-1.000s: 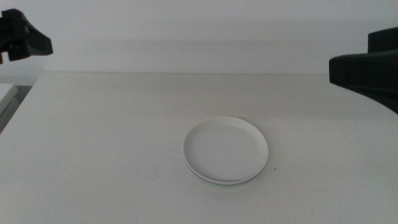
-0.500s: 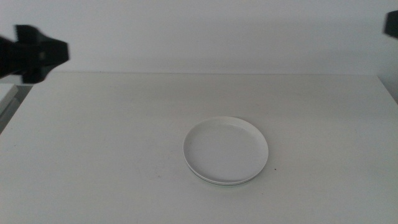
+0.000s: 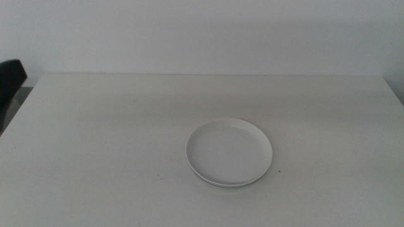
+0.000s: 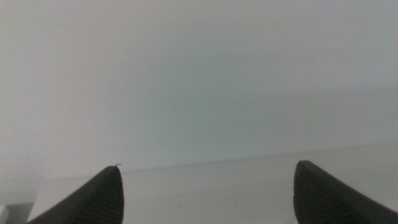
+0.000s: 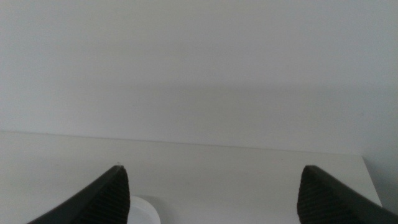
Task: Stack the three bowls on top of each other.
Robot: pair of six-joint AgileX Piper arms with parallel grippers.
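Note:
A white bowl [image 3: 229, 151] sits on top of a stack near the middle of the table [image 3: 95, 139]. Under its front edge a thin rim of a lower bowl [image 3: 222, 185] shows; the colours and number of bowls below it cannot be made out. In the middle view only a dark part of the left arm [image 3: 11, 77] shows, at the far left edge, well away from the stack. The left gripper [image 4: 208, 168] is open with nothing between its jaws. Also open and empty, the right gripper [image 5: 213, 168] has an edge of the white bowl [image 5: 147, 213] below it.
The pale table ends at a plain wall [image 3: 202, 31] at the back. Its left edge [image 3: 19, 107] and right back corner [image 3: 386, 79] are in view.
Both arms have drawn back. The left one slid to the left edge of the middle view, and the right one has left it entirely. The stack has not moved.

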